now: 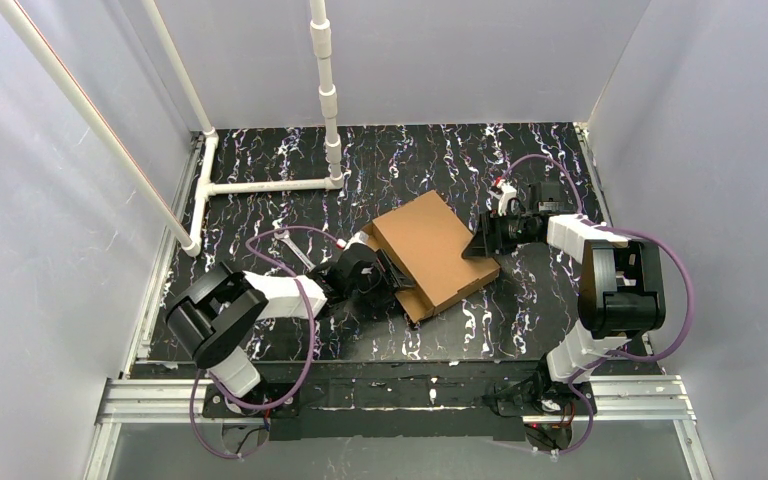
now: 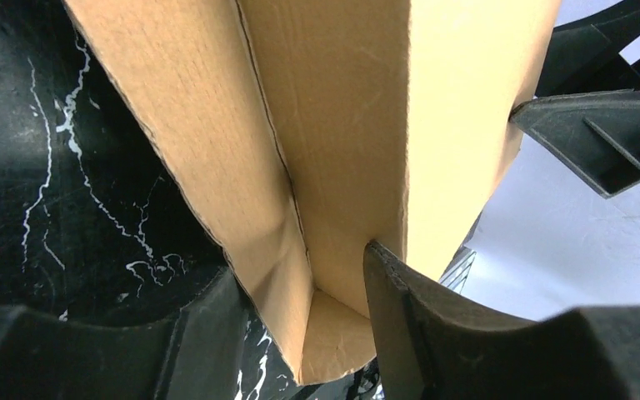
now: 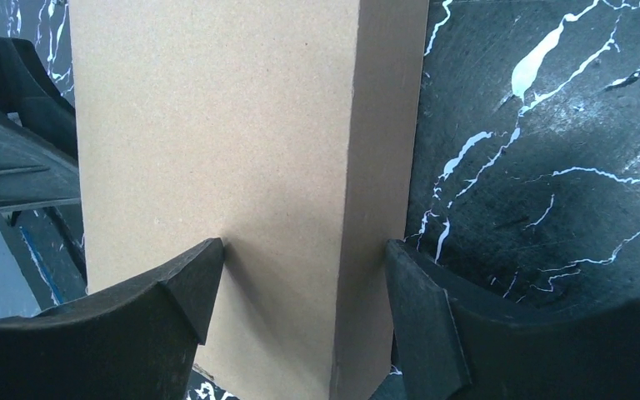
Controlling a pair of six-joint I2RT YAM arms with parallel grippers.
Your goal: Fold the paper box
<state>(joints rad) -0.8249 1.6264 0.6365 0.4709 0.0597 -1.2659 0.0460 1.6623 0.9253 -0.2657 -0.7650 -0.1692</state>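
Observation:
The paper box [image 1: 430, 250], plain brown cardboard folded into a shallow closed shape, lies skewed at the middle of the black marbled table [image 1: 520, 320]. My left gripper [image 1: 392, 275] is at its near-left side. In the left wrist view the left gripper [image 2: 300, 262] has its jaws part open around an upright cardboard wall [image 2: 342, 125], with a fingertip [image 2: 383, 275] pressed on the inner face. My right gripper [image 1: 485, 240] is at the box's right corner. In the right wrist view the right gripper [image 3: 302, 246] clasps that corner [image 3: 242, 150], one finger on the broad face and one against the narrow side.
A white pipe frame [image 1: 260, 185] stands at the back left of the table. White walls enclose the cell on three sides. An aluminium rail [image 1: 160, 400] runs along the near edge by the arm bases. The opposite gripper [image 2: 600, 142] shows past the box.

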